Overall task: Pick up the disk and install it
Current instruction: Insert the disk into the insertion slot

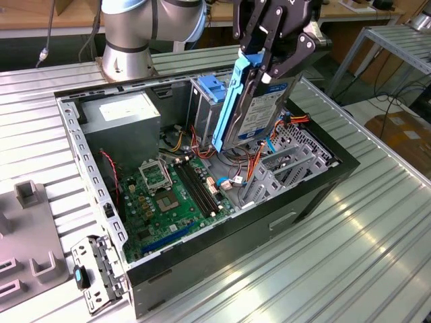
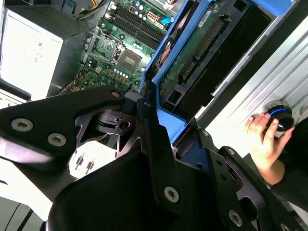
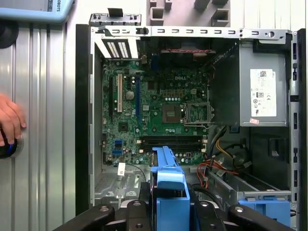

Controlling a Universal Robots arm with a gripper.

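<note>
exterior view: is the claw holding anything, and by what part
Yes: the claw grips the disk by its upper end, clamped across the blue carrier rails; the disk hangs tilted above the open computer case.

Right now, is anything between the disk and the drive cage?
Yes. Loose orange and red cables run under the lower end of the disk, across the drive cage. The gripper holds the disk tilted above them. Nothing else visible is in the way.
</note>
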